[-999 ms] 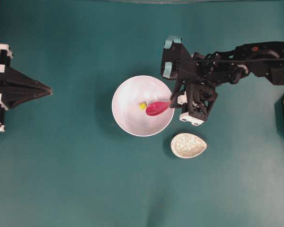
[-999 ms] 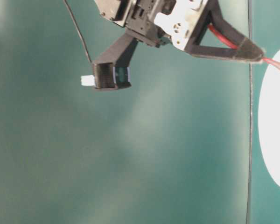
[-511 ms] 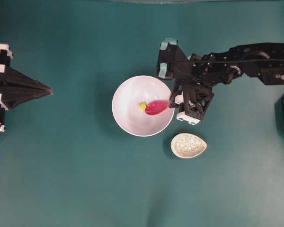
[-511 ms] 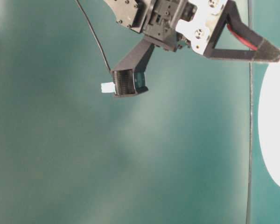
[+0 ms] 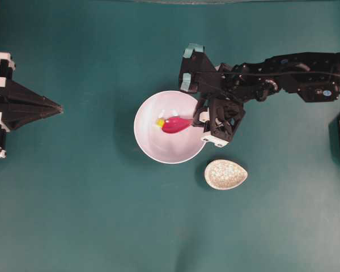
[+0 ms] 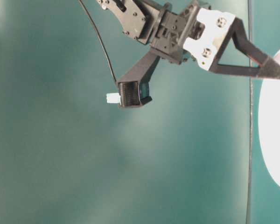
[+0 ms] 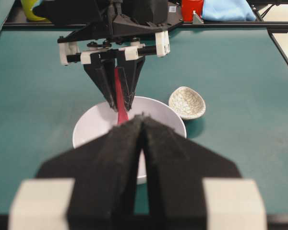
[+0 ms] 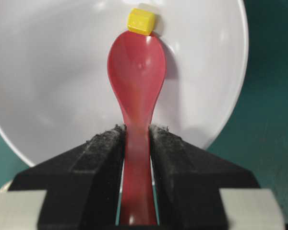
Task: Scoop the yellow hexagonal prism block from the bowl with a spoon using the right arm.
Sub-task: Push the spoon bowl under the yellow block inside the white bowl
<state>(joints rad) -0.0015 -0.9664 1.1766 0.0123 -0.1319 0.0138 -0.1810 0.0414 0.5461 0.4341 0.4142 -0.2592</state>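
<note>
Inside the bowl [image 5: 170,127], near its middle, you have the yellow hexagonal prism block [image 5: 160,122] sitting on the white floor, and the tip of the spoon [image 5: 175,125] touches it from the right side of the overhead view. Your right hand [image 8: 137,143] is clamped on the spoon's handle, both black pads pressed against the pink-red stem, with the oval scoop reaching out over the bowl's inside; the scoop itself is empty and the block lies just beyond its front edge. Your right arm [image 5: 283,76] stretches in from the right edge of the desk [image 5: 79,215]. Just below the right hand, beside the bowl but apart from it, sits a speckled oval spoon rest [image 5: 225,174]. Your left hand [image 5: 51,107] rests at the far left, well apart from the bowl, its fingers [image 7: 105,167] pressed together with nothing between them.
</note>
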